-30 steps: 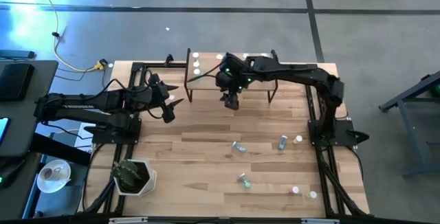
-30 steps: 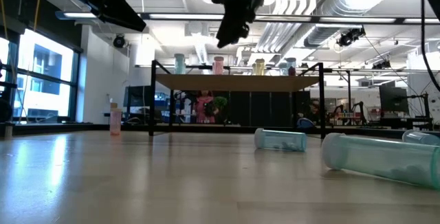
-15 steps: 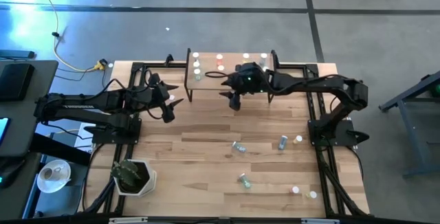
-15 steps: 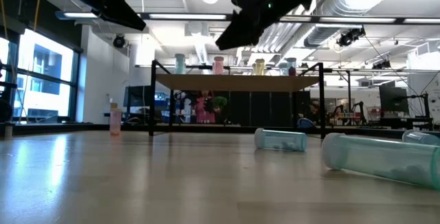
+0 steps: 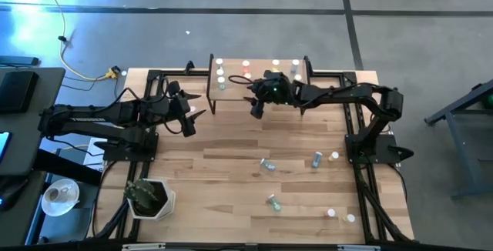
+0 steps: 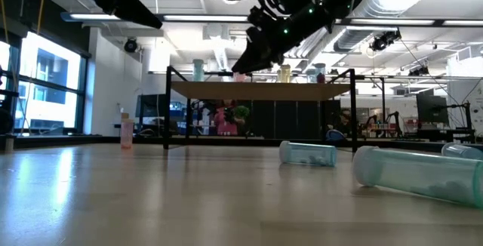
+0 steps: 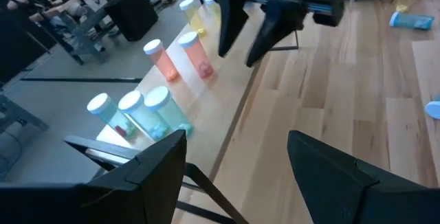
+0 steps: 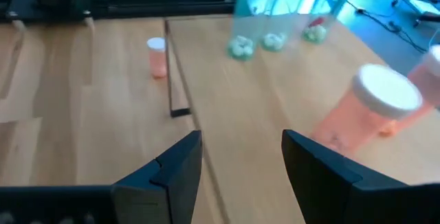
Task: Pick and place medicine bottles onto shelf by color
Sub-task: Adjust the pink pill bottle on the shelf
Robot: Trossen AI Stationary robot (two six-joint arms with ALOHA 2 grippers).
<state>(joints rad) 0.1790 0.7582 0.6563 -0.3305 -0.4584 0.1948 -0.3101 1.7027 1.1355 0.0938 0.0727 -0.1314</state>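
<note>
The right gripper [image 5: 256,109] hangs over the front edge of the shelf [image 5: 231,86], and its fingers [image 8: 175,165] are spread with nothing between them. The left gripper [image 5: 189,120] waits above the table [image 5: 223,166] to the left of the shelf, also released and empty. On the shelf stand three teal bottles [image 7: 141,114] in a group at the left end, then two pink bottles [image 7: 182,56] and yellow bottles [image 7: 191,14] further along. One pink bottle [image 8: 157,57] stands upright on the table beside the shelf. Several other bottles are on the table near the right arm's base, among them a teal bottle [image 6: 307,153] on its side.
</note>
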